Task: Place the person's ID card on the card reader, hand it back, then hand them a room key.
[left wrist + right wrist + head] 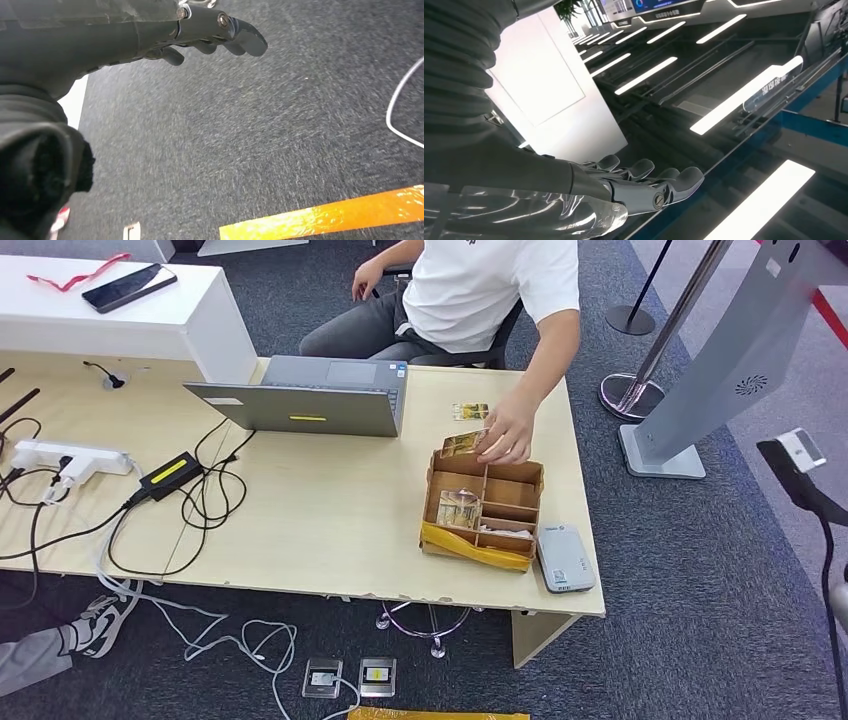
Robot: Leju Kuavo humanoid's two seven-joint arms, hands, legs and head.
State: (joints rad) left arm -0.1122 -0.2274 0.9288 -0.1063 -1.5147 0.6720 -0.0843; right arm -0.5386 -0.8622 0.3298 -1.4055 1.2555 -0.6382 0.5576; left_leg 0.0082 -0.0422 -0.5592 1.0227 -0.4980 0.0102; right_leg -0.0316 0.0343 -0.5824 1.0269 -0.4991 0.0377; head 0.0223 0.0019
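Card reader beside box (touching)

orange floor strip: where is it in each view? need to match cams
Head view: orange strip at the bottom edge, on the floor on the robot's side of the table.
Left wrist view: orange strip on the carpet past the left robot hand, near a white cable.
Right wrist view: not in it; it looks up at ceiling lights.
Shared landmark: grey carpet, head and left wrist views.
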